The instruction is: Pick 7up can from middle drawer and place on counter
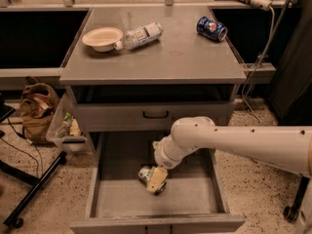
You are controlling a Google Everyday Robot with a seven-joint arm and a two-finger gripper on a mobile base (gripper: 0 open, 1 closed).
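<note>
The middle drawer (112, 201) is pulled out, a wide grey tray below the counter (170, 52). The 7up can (146, 174), white and green, lies on its side on the drawer floor near the middle. My white arm reaches in from the right, and the gripper (156, 180) hangs down right over the can, its cream fingers (155, 179) covering the can's right part. The can still rests on the drawer floor.
On the counter lie a cream bowl (103, 37), a clear plastic bottle (141, 35) on its side and a blue soda can (211, 28) at the back right. A shallower drawer with a black handle (156, 114) sits above. A brown bag (38, 108) and a bin (66, 128) stand at the left.
</note>
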